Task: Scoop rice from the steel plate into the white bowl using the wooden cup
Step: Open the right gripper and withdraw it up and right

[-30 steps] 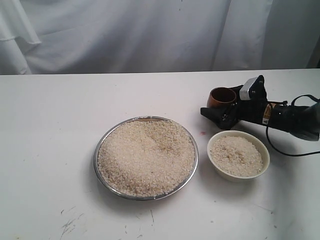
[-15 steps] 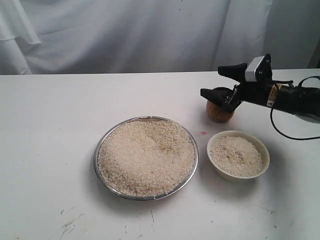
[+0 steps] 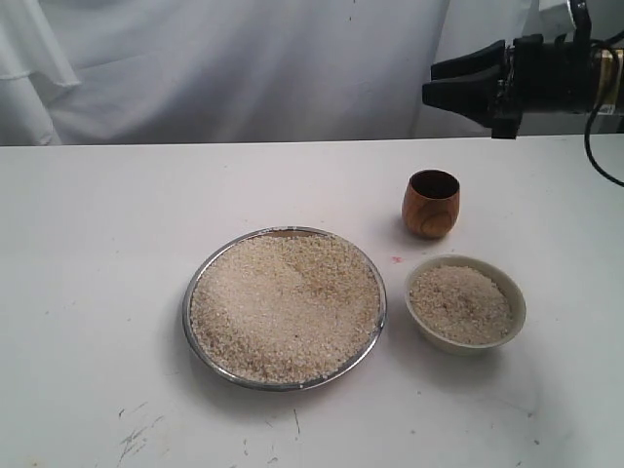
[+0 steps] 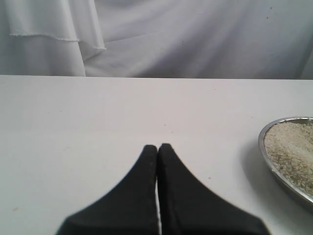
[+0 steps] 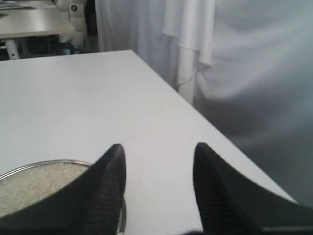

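Note:
The steel plate [image 3: 191, 292] sits mid-table, heaped with rice [image 3: 283, 304]. To its right the white bowl [image 3: 515, 302] also holds rice. The wooden cup [image 3: 431, 204] stands upright and free on the table behind the bowl. High above the cup, at the upper right, my right gripper [image 3: 430, 82] is open and holds nothing; in its wrist view the right gripper [image 5: 157, 147] shows bare table between its fingers and the plate's rim [image 5: 39, 165] beside them. My left gripper [image 4: 158, 146] is shut on nothing over bare table, with the plate's edge [image 4: 266, 161] off to one side.
White cloth [image 3: 244, 68] hangs behind the table. A black cable [image 3: 597, 146] trails from the right arm. Scuff marks [image 3: 132, 439] mark the table near the front edge. The right wrist view shows the table's edge [image 5: 225, 134] and another table [image 5: 29, 22] beyond.
My right gripper let go of the wooden cup, leaving it upright on the table, and rose up and back to the upper right. The left gripper is not in the earlier frames.

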`<state>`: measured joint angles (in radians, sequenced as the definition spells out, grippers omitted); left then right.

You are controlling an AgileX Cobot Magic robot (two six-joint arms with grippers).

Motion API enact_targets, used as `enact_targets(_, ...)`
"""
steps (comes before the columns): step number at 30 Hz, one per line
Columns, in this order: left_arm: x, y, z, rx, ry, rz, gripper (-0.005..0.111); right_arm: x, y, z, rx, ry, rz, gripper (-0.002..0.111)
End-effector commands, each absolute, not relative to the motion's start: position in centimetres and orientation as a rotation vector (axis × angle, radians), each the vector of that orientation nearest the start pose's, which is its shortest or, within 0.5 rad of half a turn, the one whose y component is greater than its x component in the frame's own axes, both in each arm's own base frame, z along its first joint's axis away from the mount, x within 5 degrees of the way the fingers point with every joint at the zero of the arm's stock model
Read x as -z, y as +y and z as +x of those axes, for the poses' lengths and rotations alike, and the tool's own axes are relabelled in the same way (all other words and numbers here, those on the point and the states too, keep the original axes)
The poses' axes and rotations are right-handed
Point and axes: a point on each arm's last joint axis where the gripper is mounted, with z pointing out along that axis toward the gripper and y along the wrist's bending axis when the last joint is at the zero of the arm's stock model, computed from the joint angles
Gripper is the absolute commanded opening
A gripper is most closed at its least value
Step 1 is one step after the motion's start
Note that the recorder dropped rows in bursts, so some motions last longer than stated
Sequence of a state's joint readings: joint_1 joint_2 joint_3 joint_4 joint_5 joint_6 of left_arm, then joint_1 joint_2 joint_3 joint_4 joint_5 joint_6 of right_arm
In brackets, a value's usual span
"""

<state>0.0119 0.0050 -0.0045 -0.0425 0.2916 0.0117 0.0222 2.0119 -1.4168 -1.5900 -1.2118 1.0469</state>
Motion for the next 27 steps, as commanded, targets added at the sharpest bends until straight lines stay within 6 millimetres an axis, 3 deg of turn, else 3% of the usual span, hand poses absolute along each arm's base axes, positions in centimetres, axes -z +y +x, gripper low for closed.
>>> enact_targets(1, -18.7, -0.1, 5.5, 0.027, 1.768, -0.030, 0.000, -25.8, 9.1, 40.1, -0.920, 1.524, -1.158, 0.024)
enact_targets(7, -18.7, -0.1, 5.5, 0.027, 1.768, -0.030, 0.000, -29.3, 9.3, 39.1, -0.924, 1.473, -1.096, 0.000)
enact_targets(11, -18.7, -0.1, 5.5, 0.027, 1.768, -0.030, 0.000, -32.7, 9.1, 37.8, -0.961, 1.459, -1.008, 0.000)
enact_targets(15, -18.7, -0.1, 5.5, 0.027, 1.768, -0.030, 0.000, -33.4, 9.1, 37.4, -1.129, 1.603, -0.846, 0.000)
enact_targets(19, -18.7, -0.1, 5.5, 0.027, 1.768, -0.030, 0.000, -32.7, 9.0, 37.3, -1.089, 1.664, -0.896, 0.000)
enact_targets(27, -18.7, -0.1, 5.5, 0.027, 1.768, -0.030, 0.000, -34.9, 8.9, 38.1, -1.245, 1.560, -0.592, 0.000)
